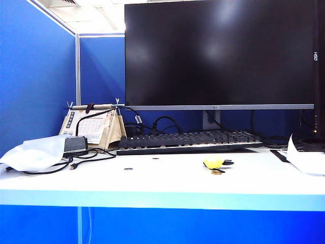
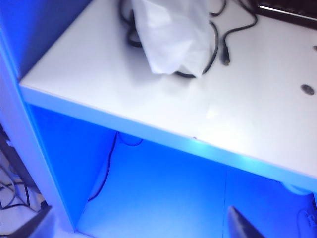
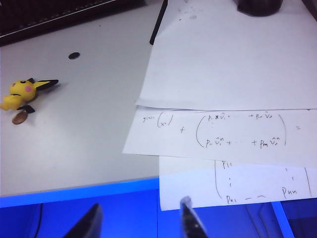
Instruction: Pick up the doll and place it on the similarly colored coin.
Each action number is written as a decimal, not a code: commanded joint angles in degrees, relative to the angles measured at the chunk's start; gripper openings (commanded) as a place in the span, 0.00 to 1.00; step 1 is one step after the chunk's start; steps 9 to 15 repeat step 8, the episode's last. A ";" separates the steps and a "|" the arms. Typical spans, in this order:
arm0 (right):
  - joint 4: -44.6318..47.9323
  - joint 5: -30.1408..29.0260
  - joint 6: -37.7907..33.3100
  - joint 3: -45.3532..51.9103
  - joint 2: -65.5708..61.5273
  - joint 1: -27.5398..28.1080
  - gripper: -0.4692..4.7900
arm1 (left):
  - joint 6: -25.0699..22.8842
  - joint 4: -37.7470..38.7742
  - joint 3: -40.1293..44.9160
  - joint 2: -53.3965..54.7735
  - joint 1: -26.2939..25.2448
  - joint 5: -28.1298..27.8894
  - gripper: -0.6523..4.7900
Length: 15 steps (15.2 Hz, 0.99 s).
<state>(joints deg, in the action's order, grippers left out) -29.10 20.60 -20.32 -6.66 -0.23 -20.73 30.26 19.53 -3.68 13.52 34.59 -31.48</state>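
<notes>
The yellow doll (image 1: pixel 214 162) with black ear tips lies on the white desk in front of the keyboard. The brass coin (image 1: pixel 217 172) lies just in front of it, touching or nearly touching. The right wrist view shows the doll (image 3: pixel 22 91) on its side with the coin (image 3: pixel 20 118) at its foot. My right gripper (image 3: pixel 140 220) hangs part shut and empty off the desk's front edge, well away from the doll. My left gripper (image 2: pixel 138 228) is open and empty, off the desk's front edge near its left end. Neither gripper shows in the exterior view.
Handwritten papers (image 3: pixel 223 74) and a black pen (image 3: pixel 158 22) cover the desk's right side. A white bag (image 2: pixel 173 34) and black cables (image 2: pixel 223 39) lie on the left. Dark grey coins (image 1: pixel 128 169) (image 3: pixel 74 55) lie on the desk. Keyboard (image 1: pixel 188 140) and monitor (image 1: pixel 218 51) stand behind.
</notes>
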 commanded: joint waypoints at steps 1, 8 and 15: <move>0.61 0.24 -0.28 -0.20 0.07 -0.09 0.47 | -0.04 -0.46 0.15 0.00 0.07 -0.76 1.00; 0.59 0.24 -0.28 -0.20 0.07 -0.09 0.47 | -0.04 -0.42 0.15 0.00 0.07 -0.20 1.00; 0.59 0.24 -0.28 -0.20 0.07 -0.09 0.47 | -0.04 -0.42 0.15 0.00 0.07 -0.20 1.00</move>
